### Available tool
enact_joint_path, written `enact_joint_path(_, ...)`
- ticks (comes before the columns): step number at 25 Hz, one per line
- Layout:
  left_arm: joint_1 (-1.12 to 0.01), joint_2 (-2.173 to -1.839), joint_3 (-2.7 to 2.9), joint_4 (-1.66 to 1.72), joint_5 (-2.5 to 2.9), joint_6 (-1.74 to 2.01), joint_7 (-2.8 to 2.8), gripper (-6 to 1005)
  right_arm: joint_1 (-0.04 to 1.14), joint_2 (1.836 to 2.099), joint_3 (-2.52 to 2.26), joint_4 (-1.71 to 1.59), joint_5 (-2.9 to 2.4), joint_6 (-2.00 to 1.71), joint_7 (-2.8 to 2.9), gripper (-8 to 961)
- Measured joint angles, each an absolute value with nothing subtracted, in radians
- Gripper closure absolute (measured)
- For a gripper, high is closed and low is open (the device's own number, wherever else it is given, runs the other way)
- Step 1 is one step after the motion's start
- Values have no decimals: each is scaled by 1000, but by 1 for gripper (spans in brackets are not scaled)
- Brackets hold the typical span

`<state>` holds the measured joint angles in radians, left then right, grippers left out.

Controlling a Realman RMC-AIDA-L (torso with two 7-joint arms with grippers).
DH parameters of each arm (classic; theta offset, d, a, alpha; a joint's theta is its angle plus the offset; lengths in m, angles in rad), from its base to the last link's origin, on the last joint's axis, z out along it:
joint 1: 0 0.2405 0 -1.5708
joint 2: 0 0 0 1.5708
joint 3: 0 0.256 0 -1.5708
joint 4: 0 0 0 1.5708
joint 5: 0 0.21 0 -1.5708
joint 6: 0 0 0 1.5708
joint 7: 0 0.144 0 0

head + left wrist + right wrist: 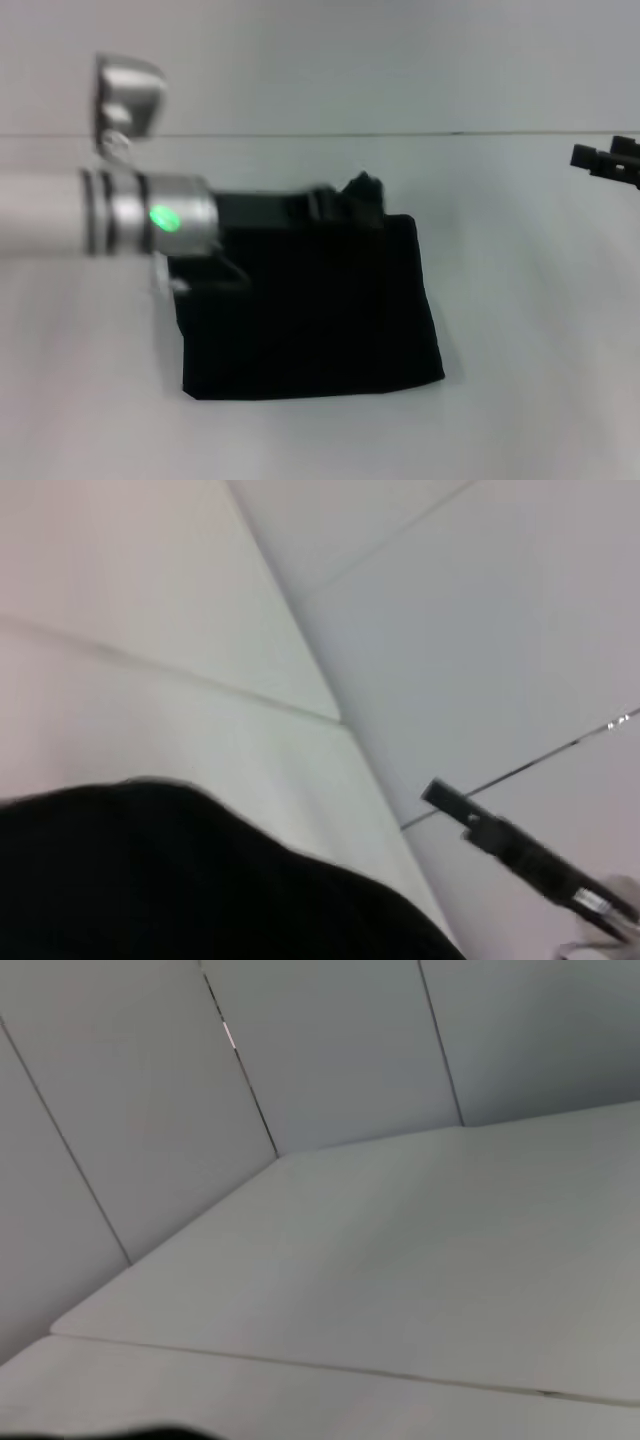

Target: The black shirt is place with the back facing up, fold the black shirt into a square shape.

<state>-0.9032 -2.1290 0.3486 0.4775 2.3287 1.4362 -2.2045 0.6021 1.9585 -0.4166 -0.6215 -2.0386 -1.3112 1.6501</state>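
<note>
The black shirt (310,320) lies folded into a rough square in the middle of the white table (530,400). My left arm reaches in from the left, with its gripper (358,196) over the shirt's far edge, near the far right corner. It looks to be touching the fabric there, but the motion blur hides the contact. In the left wrist view the shirt (150,880) fills the near foreground as a dark mass. My right gripper (606,160) hovers over bare table at the far right, well apart from the shirt. It also shows in the left wrist view (520,852).
Pale wall panels (330,1050) stand behind the table's far edge. A seam (400,134) crosses the table beyond the shirt. Bare tabletop surrounds the shirt on all sides.
</note>
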Motion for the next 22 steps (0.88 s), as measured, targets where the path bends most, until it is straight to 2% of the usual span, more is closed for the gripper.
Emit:
enact_joint_path(1, -898, -2154, 352, 442, 2321, 1386, -2178, 834, 599, 1956, -417, -621, -2039, -1315, 1650, 39)
enact_joint_path(3, -873, -2167, 348, 287, 2277, 1280, -2078, 831, 594, 1951, -417, -622, -2039, -1316, 1650, 39)
enact_joint_path(10, -822, -2170, 349, 136, 2170, 1275, -1872, 818, 589, 1943, -417, -620, -2039, -1320, 1651, 39)
enact_joint_path(18, -853, -2162, 427, 197, 2175, 1507, -1849, 673, 600, 1942, -427, -615, -2060, -1314, 1712, 39)
enact_joint_path(22, -824, -2154, 465, 347, 2171, 1718, -1849, 581, 624, 1928, -470, -617, -2103, -1325, 1845, 38)
